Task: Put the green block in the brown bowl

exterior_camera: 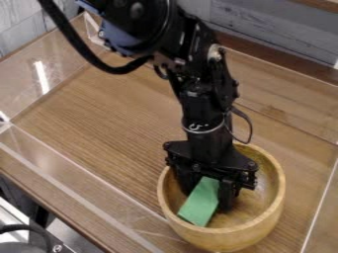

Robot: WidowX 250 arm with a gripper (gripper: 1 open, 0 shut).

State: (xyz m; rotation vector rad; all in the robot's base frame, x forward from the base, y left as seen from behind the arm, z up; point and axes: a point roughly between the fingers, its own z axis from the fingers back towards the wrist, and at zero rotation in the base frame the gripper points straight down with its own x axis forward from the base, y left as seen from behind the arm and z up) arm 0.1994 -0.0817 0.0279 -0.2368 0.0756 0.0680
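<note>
Clutter at the far left edge comes first on my screen: a dark rounded object (16, 240) sits at about seven o'clock in the view, cut off by the frame and too dim for me to identify. Next I see a clear panel (59, 163) running diagonally along the near side of the table (106, 109), whose wood-grain top fills the middle of the picture. Up at about eleven o'clock the arm (145, 35) enters, black with a blue part near its top and a cable looping beside it, and it reaches down toward five o'clock. My gripper (211, 188) points steeply down into the bowl (271, 203), which sits at about five o'clock in the view on the tabletop. The block (201, 205) is inside the bowl, tilted, its lower end down near the bowl's floor at the bowl's seven o'clock side and its upper end up between the black fingers (239, 185). I read the jaws as pinching the block's upper end, only narrowly apart, with the green bar wedged between them. Right of the bowl, the table runs on to the frame edge, and a pale wall (284, 25) shows at about one o'clock.
</note>
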